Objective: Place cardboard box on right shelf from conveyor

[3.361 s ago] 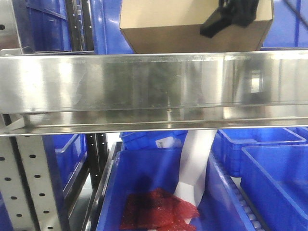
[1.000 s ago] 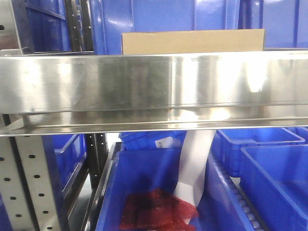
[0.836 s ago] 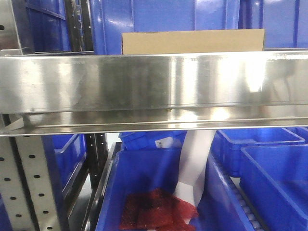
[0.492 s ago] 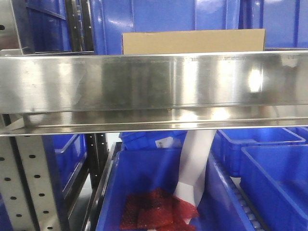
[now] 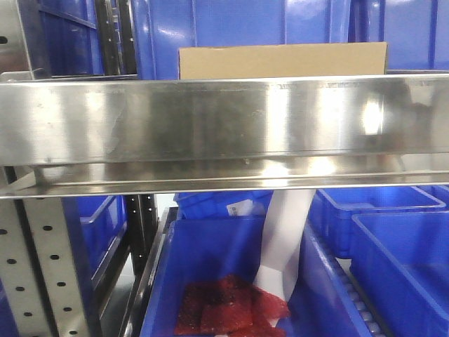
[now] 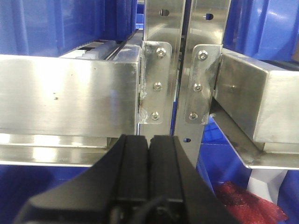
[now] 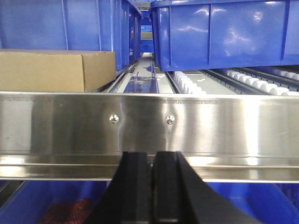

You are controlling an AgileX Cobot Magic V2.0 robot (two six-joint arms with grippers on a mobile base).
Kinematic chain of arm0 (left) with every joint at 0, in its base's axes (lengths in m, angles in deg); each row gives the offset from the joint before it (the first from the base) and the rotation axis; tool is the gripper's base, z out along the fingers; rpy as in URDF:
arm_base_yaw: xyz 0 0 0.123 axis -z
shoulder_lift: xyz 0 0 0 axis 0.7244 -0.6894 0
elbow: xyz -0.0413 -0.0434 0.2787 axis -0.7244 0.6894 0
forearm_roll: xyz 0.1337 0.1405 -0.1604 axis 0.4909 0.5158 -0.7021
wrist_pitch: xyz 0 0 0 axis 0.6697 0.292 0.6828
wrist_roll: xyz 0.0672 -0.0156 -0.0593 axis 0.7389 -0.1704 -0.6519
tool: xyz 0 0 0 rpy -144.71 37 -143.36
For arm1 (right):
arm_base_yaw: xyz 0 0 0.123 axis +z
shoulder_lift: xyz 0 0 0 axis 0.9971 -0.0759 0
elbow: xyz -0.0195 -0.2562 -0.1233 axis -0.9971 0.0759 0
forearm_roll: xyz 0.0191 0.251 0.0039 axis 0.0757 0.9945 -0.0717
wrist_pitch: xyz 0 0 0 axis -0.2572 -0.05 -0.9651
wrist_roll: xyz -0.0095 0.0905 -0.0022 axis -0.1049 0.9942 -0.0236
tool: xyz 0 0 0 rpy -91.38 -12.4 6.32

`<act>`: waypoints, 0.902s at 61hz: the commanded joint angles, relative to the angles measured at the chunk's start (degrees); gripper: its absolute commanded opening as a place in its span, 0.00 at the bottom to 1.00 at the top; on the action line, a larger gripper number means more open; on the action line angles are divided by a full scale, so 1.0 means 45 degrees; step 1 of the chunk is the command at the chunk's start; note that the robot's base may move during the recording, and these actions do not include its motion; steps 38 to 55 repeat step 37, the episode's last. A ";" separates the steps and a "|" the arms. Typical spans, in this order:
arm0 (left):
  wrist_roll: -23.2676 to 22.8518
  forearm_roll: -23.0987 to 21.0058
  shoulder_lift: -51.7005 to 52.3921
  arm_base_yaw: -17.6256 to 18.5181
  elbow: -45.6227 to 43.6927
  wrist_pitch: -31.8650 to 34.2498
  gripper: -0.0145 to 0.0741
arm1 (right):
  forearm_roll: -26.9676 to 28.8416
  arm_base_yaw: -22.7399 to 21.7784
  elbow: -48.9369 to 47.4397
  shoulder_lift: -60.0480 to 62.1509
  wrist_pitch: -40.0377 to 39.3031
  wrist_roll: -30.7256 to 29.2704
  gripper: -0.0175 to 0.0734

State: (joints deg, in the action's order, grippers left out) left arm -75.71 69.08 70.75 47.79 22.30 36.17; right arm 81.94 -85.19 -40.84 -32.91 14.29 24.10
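Cardboard box is sitting on the right shelf, upper middle of the front frame, its lower part hidden behind the shelf's broad steel front lip, blue bins standing behind it. Right wrist view is showing the same box at left middle of frame, resting flat on the shelf deck behind the lip, nothing touching it. Right pincer is sitting at the bottom centre of its frame, below the lip, jaws pressed together, gripping nothing. Left pincer is likewise closed and empty, at the bottom of its frame, facing the steel uprights where two shelf sections are meeting. Neither arm is showing in the front view. Conveyor is appearing in the right wrist view. Lower down, a blue bin is holding red mesh bags and a white strip; unrelated to the job. Judging by this: placement step is looking done, box is released and sitting level on the shelf. Next move, as I'm reading it, is just pulling both arms clear, keeping the right pincer low and away from the lip so nothing is nudging the box. Can't tell how deep the box is sitting on the deck.
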 commanded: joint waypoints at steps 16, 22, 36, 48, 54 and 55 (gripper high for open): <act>0.0004 -0.0075 0.0191 -0.0028 0.0120 0.1103 0.03 | -0.0122 -0.0068 -0.0054 0.0248 -0.1007 -0.0012 0.27; 0.0004 -0.0075 0.0191 -0.0028 0.0120 0.1103 0.03 | -0.0122 -0.0068 -0.0054 0.0248 -0.1007 -0.0012 0.27; 0.0004 -0.0075 0.0191 -0.0028 0.0120 0.1103 0.03 | -0.0122 -0.0068 -0.0054 0.0248 -0.1007 -0.0012 0.27; 0.0004 -0.0075 0.0191 -0.0028 0.0120 0.1103 0.03 | -0.0122 -0.0068 -0.0054 0.0248 -0.1007 -0.0012 0.27; 0.0004 -0.0075 0.0191 -0.0028 0.0120 0.1103 0.03 | -0.0122 -0.0068 -0.0054 0.0248 -0.1007 -0.0012 0.27; 0.0004 -0.0075 0.0191 -0.0028 0.0120 0.1103 0.03 | -0.0122 -0.0068 -0.0054 0.0248 -0.1007 -0.0012 0.27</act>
